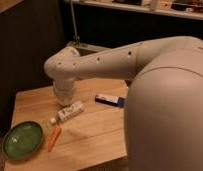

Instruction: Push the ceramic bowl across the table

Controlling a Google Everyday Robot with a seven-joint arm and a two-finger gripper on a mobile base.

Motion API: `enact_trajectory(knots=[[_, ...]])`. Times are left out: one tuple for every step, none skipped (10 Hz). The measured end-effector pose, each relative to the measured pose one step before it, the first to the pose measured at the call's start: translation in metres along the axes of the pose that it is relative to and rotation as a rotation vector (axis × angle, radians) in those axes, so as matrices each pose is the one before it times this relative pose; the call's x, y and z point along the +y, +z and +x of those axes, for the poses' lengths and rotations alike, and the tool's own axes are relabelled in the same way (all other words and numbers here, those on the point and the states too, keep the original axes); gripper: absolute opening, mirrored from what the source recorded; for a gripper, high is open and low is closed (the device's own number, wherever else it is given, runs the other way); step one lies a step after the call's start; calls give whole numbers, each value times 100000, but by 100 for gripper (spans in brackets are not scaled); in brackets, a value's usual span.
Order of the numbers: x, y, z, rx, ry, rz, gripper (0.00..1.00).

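The ceramic bowl (22, 140) is wide, shallow and glossy green, and sits at the front left corner of the table (97, 137), which has a light wooden plank top. My white arm reaches from the right across the table's back. Its end with the gripper (65, 97) points down over the back left part of the table, well behind and to the right of the bowl and apart from it. The gripper's lower end stands just behind a white tube (69, 112).
An orange carrot (54, 137) lies just right of the bowl. The white tube lies behind the carrot. A blue and white bar (109, 100) lies at the table's back right. My arm's large body fills the right side. A dark wall stands at the left, and a metal rail runs behind the table.
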Motion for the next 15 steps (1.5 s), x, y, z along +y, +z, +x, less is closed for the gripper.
enact_trajectory(knots=[[2997,1684,273,3315,-7142,-262,4],[2566,1717,-137,2862,-5711,-514,4],[1979,1264,-40,2429,-4252,-509,4],[32,193,6,465,-740,650,4],[-412,-59,-5,-220,473,342,4],[-51,-2,56,245,26,177,4],[212,37,-30,75,-306,-111,4],[79,-40,4,-123,-49,-336,4],[-116,4,-31,-749,-204,-1003,4],[363,-159,-284,-2916,-1930,-3098,4],[484,-132,-611,-3960,-2878,-4489,4],[592,-160,-1006,-5506,-4400,-6063,4],[720,-171,-1049,-4293,-4742,-4329,4],[1528,16,-945,-2398,-5352,-1777,4],[924,310,-307,182,-3090,700,4]])
